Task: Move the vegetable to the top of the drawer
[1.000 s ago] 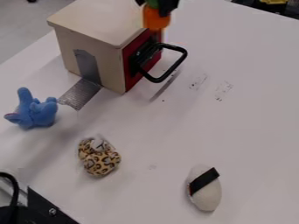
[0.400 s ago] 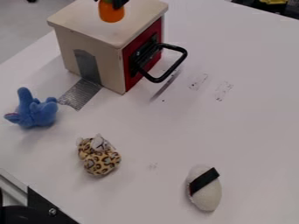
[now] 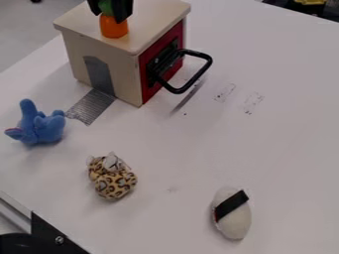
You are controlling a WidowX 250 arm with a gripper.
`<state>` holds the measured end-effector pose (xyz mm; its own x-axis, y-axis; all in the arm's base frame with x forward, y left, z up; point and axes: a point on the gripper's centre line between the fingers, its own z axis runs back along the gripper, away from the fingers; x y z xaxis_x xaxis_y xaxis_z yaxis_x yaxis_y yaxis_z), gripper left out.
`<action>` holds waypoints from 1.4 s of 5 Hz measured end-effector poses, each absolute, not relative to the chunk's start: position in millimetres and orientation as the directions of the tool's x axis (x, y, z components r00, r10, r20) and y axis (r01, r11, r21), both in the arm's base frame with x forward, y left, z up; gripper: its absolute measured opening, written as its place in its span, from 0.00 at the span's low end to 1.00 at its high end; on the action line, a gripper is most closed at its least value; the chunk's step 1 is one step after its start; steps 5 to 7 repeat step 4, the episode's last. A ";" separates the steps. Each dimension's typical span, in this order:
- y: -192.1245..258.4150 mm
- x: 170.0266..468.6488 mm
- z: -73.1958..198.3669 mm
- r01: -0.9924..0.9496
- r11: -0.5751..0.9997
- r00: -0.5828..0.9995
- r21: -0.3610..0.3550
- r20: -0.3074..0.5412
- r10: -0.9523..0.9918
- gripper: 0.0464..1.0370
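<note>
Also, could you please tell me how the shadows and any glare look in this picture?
In the camera view, a thin dark shadow slants over the white table just below the drawer's black handle; soft, faint shading lies around the blue toy; no harsh glare stands out on the tabletop.

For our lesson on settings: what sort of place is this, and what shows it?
Probably a robot lab or test bench: a robot hand over a drawer box, and plush toys on a white table.
</note>
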<state>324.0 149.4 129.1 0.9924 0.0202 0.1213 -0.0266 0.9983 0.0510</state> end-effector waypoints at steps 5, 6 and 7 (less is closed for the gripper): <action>144.3 335.7 177.4 0.073 0.997 0.986 0.007 0.147 -0.073 0.96; 144.3 335.7 177.4 0.073 0.997 0.986 0.007 0.147 -0.073 0.96; 144.3 335.7 177.4 0.073 0.997 0.986 0.007 0.147 -0.073 0.96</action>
